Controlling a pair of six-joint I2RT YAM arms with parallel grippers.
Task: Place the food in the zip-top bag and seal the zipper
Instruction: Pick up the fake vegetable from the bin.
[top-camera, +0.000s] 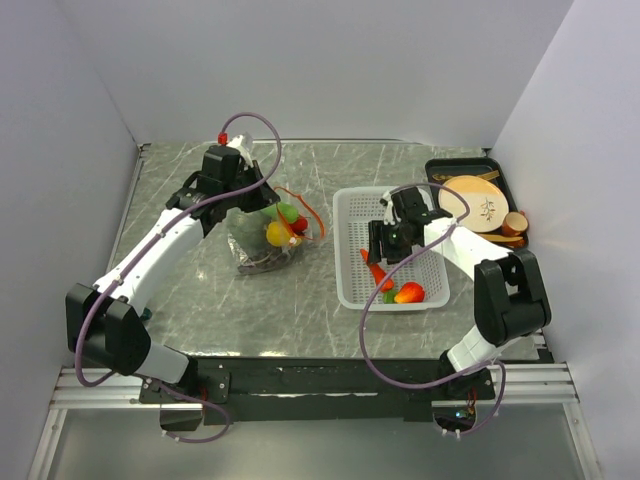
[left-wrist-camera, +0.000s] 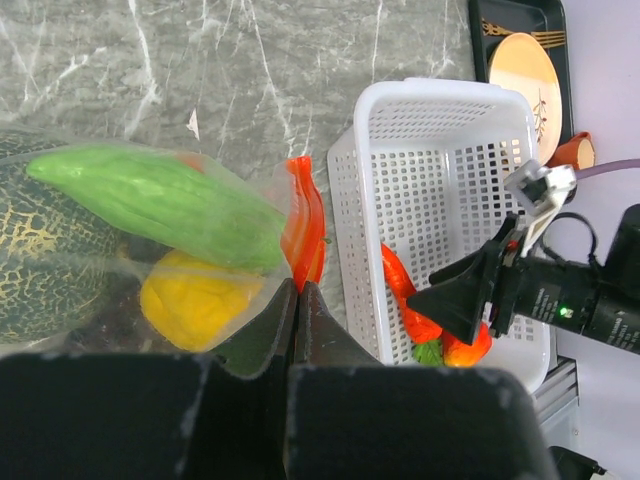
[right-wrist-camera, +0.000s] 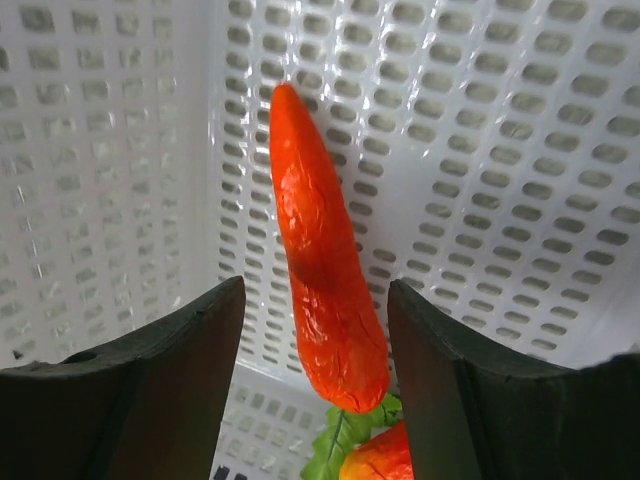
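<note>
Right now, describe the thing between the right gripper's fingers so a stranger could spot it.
Find the white basket right of the middle of the table. At its near end, a carrot lies between the open fingers of the right gripper. It is long, tapered and orange, unlike the rounder fruit beside it.

- Top external: high behind the near edge, looking down and forward across the whole table (top-camera: 200, 310) to its far corners.
- Left wrist: close over the zip-top bag (left-wrist-camera: 215, 165), facing the right edge; shares the basket (left-wrist-camera: 440, 130) with the top view.
- Right wrist: very close inside that basket, on the carrot (right-wrist-camera: 320, 270), seen in all three views.
</note>
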